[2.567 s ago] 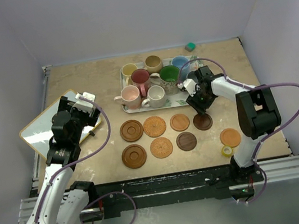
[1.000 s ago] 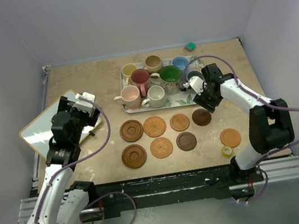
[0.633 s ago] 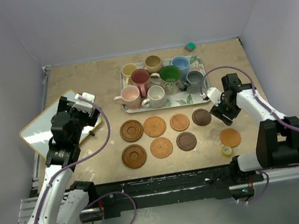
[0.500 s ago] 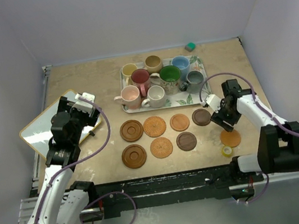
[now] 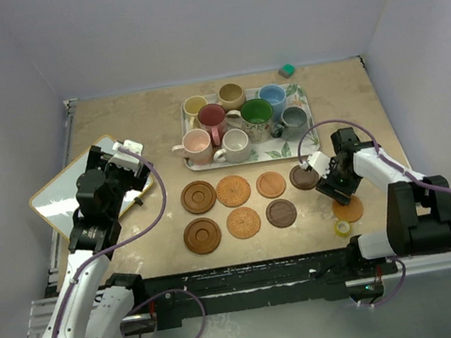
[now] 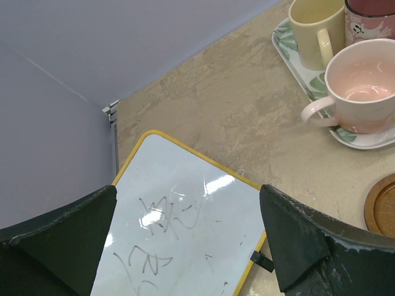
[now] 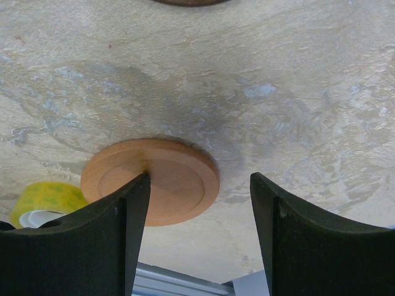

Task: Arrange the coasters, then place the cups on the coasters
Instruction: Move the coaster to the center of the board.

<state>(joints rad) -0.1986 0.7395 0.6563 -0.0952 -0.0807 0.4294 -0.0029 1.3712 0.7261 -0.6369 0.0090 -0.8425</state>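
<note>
Several coasters lie in two rows mid-table, from a dark ringed one (image 5: 198,196) to a dark brown one (image 5: 302,176). A light orange coaster (image 5: 352,210) lies apart at the near right. My right gripper (image 5: 339,188) hangs open just over it. In the right wrist view the orange coaster (image 7: 170,179) sits by the left finger (image 7: 123,234), with nothing gripped. Several cups stand on the leaf-print tray (image 5: 279,153), among them pink (image 5: 197,146), white (image 5: 234,143) and green (image 5: 256,114). My left gripper (image 5: 127,160) is open above a whiteboard (image 6: 185,228).
A small yellow tape roll (image 5: 341,227) lies just near of the orange coaster, close to the table's front edge. A green block (image 5: 286,70) sits at the back wall. The whiteboard (image 5: 58,195) overhangs the left edge. The pink cup (image 6: 361,86) and yellow cup (image 6: 318,28) show in the left wrist view.
My right gripper left the dark brown coaster at the right end of the far row and swung toward the near right, over the orange coaster. The left arm has not moved.
</note>
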